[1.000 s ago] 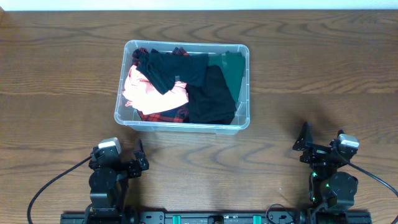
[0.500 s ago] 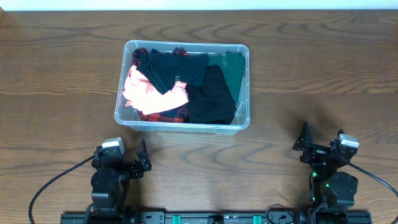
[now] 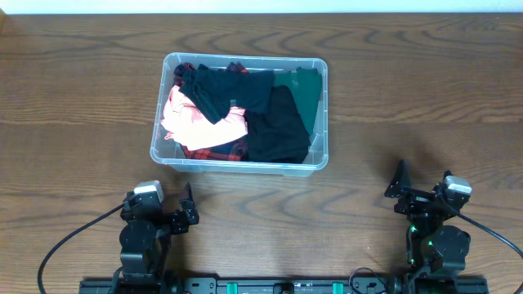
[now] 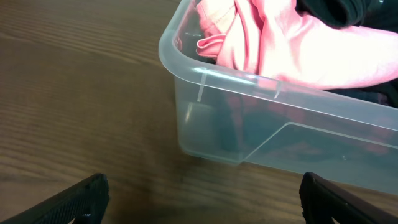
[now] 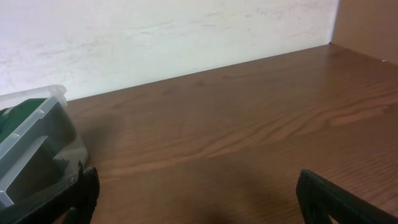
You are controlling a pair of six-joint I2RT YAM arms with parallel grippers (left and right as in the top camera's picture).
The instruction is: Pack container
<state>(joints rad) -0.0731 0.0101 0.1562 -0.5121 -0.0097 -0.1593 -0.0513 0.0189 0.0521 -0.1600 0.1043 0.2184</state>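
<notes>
The clear plastic container [image 3: 320,159] stands at the table's middle back, filled with clothes: a pink garment [image 3: 192,122] at the left, black garments [image 3: 274,131] in the middle, a green one [image 3: 306,90] at the right, red plaid underneath. My left gripper [image 3: 186,208] is open and empty near the front edge, below the container's left corner [image 4: 186,93]; pink cloth [image 4: 280,43] shows over the rim. My right gripper [image 3: 398,188] is open and empty at the front right; the container's right corner [image 5: 31,124] shows at its left.
Bare brown wooden table [image 3: 425,90] surrounds the container. A white wall [image 5: 155,31] runs behind the table's far edge. Black cables [image 3: 65,245] trail from the arm bases at the front.
The left arm has barely moved. The right arm and the container have not moved.
</notes>
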